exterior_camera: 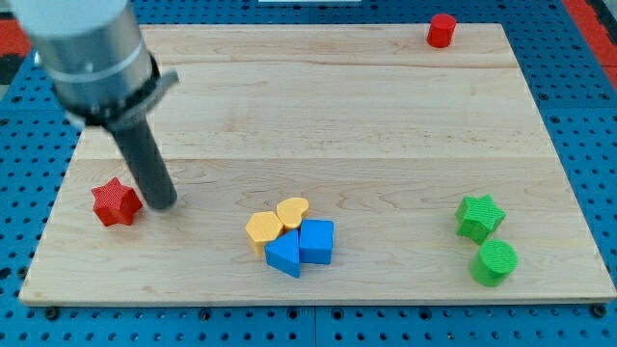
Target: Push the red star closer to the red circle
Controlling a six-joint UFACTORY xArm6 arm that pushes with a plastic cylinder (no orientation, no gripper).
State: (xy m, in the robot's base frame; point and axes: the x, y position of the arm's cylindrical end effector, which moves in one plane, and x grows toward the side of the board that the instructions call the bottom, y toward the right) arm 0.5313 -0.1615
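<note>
- My tip [162,203] rested on the bench [318,116] near the view's left edge, at the end of a dark rod slanting down from a grey cylinder at the view's top left.
- There was no gripper on this arm, only the plain rod, so nothing spread, pressed or pinched.
- The red star [116,202] lay just to the view's left of my tip, very near it; whether they touched I could not tell.
- Toward the view's bottom centre, a yellow hexagon [263,228], a yellow heart [292,211], a blue triangle [283,254] and a blue cube [316,241] sat bunched together.
- At the view's lower right, a green star [480,216] stood just above a green circle [495,261].
- The red circle [442,30] sat at the bench's top edge toward the view's right, well apart from the red star.
</note>
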